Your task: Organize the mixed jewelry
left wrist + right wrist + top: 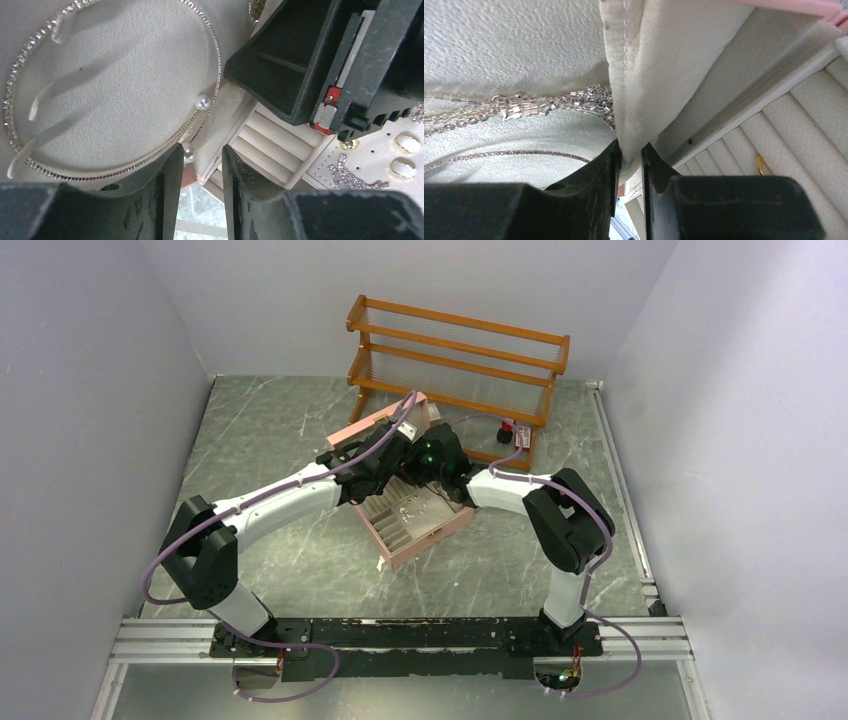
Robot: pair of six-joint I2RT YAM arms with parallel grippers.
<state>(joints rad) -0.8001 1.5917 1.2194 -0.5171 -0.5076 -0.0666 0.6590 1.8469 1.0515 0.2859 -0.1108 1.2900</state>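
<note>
Directly ahead-left of the right gripper (630, 146), the silvery chain (549, 105) lies bunched, running crosswise; jaws narrowly straddle the cream flap (649, 75), grip indeterminate. Left gripper (202, 150): parted, empty, tips beside the pearl-ended necklace (202, 103).

Left claw (201, 155) and right claw (630, 150) stand slightly parted.

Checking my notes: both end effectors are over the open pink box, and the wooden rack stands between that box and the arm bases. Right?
No: the top external view shows the wooden rack beyond the pink box, on its far side, not between it and the arm bases. The left end effector and right end effector are over the box.
</note>
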